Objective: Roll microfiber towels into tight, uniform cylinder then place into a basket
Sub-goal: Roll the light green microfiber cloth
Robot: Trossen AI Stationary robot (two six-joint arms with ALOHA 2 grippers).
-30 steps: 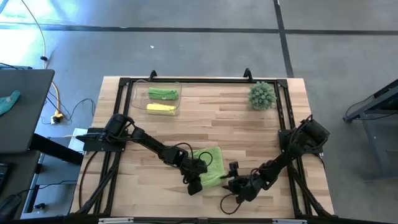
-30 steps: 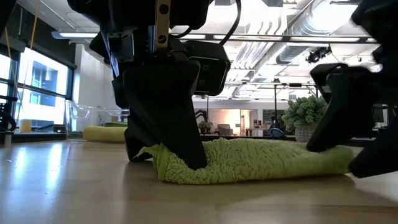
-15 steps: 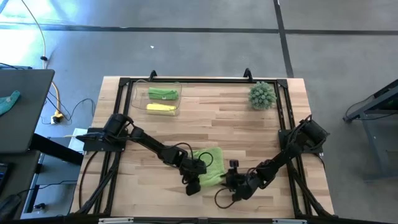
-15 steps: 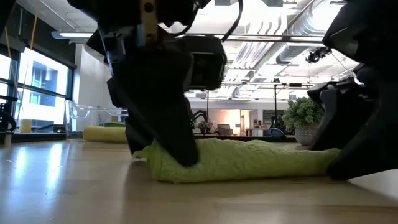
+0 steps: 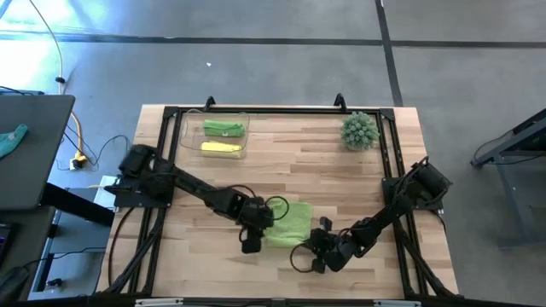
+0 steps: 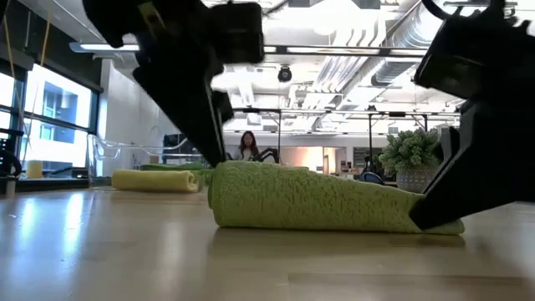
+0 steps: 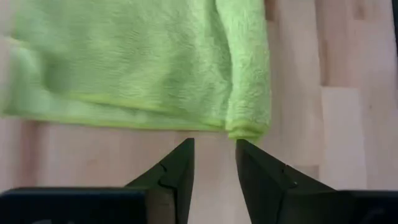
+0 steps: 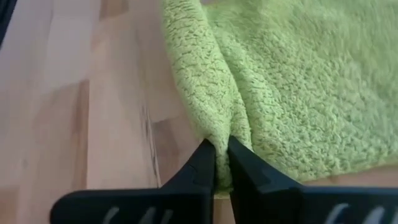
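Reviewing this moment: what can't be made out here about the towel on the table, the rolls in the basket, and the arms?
- Green towel: the right pincer covers one near corner in the high view, hiding how that corner lies.
- Basket: too small in the high view to judge how tight its rolls are.
- Left pincer: fingers apart, just short of the towel.
- Right pincer: shut on the towel's edge.

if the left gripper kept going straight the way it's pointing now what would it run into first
Most likely the light green towel. The left gripper sits just short of it with its fingers apart, aimed at the folded edge at the cloth's corner. Depth is hard to judge, so it might skim the wooden table first.
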